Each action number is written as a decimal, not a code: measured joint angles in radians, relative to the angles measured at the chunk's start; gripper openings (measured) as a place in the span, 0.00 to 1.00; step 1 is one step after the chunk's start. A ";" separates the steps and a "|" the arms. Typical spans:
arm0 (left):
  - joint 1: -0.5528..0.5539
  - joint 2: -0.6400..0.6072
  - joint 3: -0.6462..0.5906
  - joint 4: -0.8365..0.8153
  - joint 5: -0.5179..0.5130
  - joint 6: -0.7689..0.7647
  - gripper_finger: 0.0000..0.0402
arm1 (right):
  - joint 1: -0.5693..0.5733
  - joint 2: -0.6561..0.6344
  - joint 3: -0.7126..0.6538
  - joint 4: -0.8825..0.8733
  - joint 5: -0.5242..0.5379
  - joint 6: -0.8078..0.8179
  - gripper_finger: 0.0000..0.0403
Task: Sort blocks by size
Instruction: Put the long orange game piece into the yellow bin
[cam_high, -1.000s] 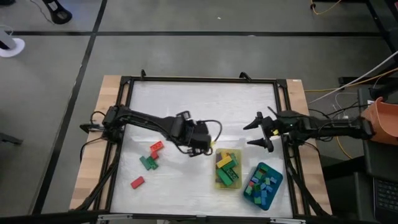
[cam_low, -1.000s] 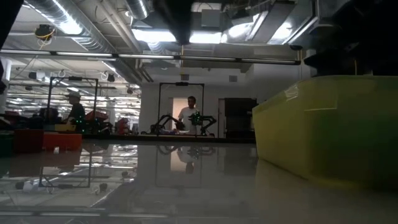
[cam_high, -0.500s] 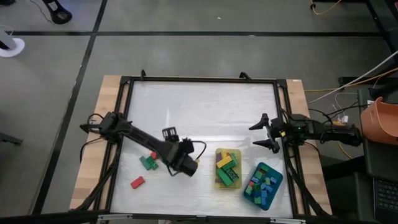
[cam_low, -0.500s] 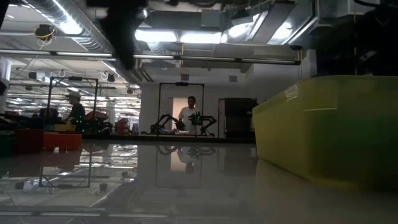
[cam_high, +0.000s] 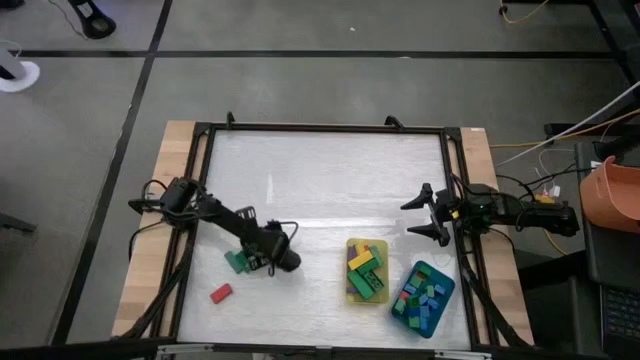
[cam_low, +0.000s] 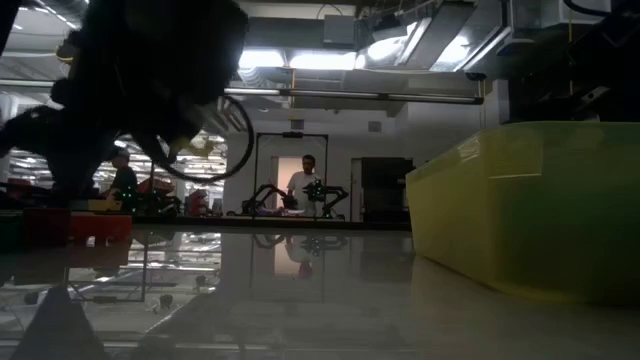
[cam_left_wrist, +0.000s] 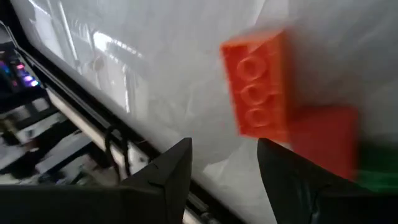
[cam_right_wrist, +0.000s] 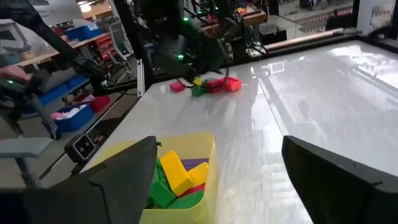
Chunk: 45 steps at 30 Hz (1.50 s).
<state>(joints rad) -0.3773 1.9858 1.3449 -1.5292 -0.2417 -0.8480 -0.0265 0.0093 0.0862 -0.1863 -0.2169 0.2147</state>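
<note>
Left gripper (cam_high: 262, 262) parted over red brick (cam_left_wrist: 256, 84) seen by left wrist, right gripper (cam_high: 424, 214) spread beside yellow tray (cam_high: 366, 291)

Low view: dim, backlit by ceiling lights, glossy reflections.
Left wrist view: motion-blurred.
High view: evenly lit, soft glare.

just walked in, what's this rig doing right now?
Sorting blocks by size. The left tool is down at the loose cluster of red and green blocks, jaws open, nothing gripped. One red block lies apart. The yellow tray and teal tray already hold blocks. The right tool waits open at the table's right edge.
</note>
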 joint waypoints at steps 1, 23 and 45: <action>0.015 -0.003 -0.020 0.000 0.007 0.020 0.42 | 0.000 0.000 0.000 -0.005 0.000 0.011 0.85; 0.200 -0.620 -0.467 0.561 0.128 -0.092 0.42 | 0.000 0.000 -0.002 -0.023 0.067 0.013 0.85; 0.166 -0.612 -0.660 0.840 0.123 0.020 0.42 | 0.000 0.001 -0.004 -0.025 0.084 0.013 0.85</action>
<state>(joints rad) -0.2111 1.3735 0.6847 -0.6889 -0.1184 -0.8276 -0.0265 0.0106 0.0826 -0.2115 -0.1332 0.2272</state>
